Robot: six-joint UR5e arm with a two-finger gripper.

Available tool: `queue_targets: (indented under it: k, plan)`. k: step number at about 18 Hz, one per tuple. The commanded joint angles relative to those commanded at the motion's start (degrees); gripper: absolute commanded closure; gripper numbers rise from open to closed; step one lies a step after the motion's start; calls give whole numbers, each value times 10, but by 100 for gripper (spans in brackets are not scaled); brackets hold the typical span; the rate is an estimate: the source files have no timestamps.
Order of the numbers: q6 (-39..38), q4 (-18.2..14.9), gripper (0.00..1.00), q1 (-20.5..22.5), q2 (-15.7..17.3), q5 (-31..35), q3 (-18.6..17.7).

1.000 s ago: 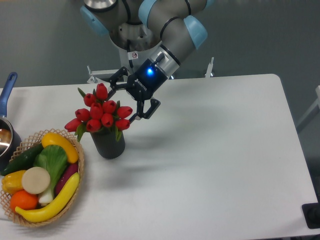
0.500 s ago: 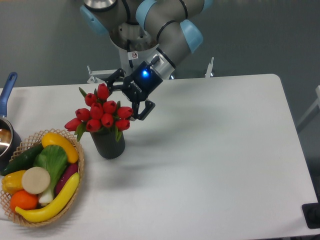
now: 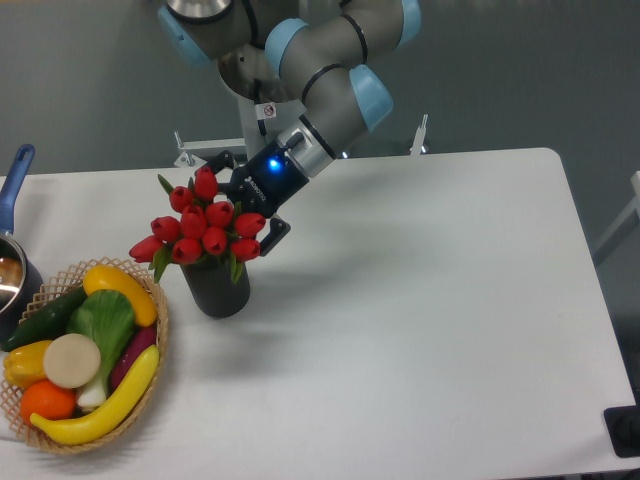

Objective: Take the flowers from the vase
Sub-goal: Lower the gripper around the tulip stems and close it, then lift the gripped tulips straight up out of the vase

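Observation:
The flowers (image 3: 205, 228), a tight bunch of red tulip buds with green leaves, stand in the black vase (image 3: 217, 287) at the left of the white table. My gripper (image 3: 243, 200) is open and comes in from the right, its black fingers (image 3: 275, 233) reaching around the right side of the bunch at bud height. One finger lies behind the buds, the other in front at the right. The stems are hidden inside the vase.
A wicker basket (image 3: 156, 345) with bananas, cucumber, orange and other vegetables sits at the front left, close to the vase. A blue-handled pot (image 3: 14, 195) stands at the left edge. A metal bracket (image 3: 192, 151) is at the table's back edge.
My gripper has moved left toward the flowers and now has its open fingers around the bunch's right side. The flowers and vase have not moved.

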Motion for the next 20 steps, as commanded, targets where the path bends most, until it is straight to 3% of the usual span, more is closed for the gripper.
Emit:
queue_targets:
  k: [3,6,14,20]
  plan:
    - [-3,1,67,0,2,-1,0]
    - [-3,1,85,0,5,-11,1]
    - [-11,0,87,8,23,-44,1]
    - [-74,0,86,9,37,-56,21]
